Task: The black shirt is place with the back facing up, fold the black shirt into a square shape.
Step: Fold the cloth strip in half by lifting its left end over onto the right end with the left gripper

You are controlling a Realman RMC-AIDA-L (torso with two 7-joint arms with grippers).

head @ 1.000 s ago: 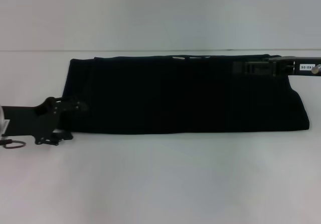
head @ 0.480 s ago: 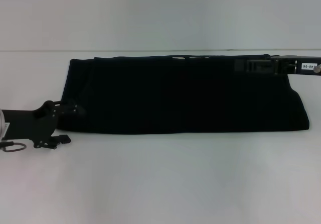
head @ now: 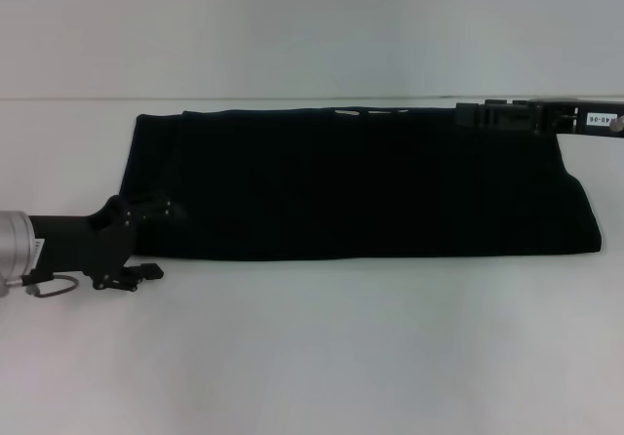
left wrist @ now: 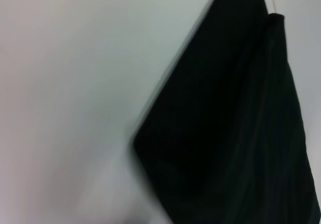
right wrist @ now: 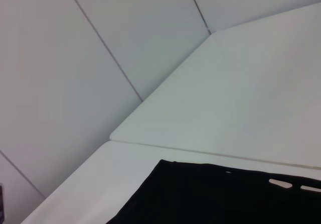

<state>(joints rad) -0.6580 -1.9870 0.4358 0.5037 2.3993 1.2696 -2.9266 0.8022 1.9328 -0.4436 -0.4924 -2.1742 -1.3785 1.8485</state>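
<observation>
Across the middle of the white tabletop (head: 312, 347) lies the black shirt (head: 361, 186), folded into one long band that runs from the left side to the right side of the head view. Its far edge is almost straight and lies close to the back edge of the tabletop, and its near edge is straight too. The right end of the band widens a little toward the near side. Small pale marks show at the far edge near its middle.

At the near left corner of the shirt is the left gripper (head: 151, 240), reaching in from the left side. It is low over the tabletop, with one finger at the cloth's edge and the other on the near side of it, so the jaws look spread and they pinch nothing. The left wrist view shows a corner of the black shirt (left wrist: 235, 133) on the white surface.

At the far right corner of the shirt is the right gripper (head: 468, 118), reaching in from the right along the far edge. It lies over the dark cloth, and whether its jaws are spread or pressed together cannot be told. The right wrist view shows the shirt's edge (right wrist: 215, 194) and the pale wall (right wrist: 75, 58) behind.
</observation>
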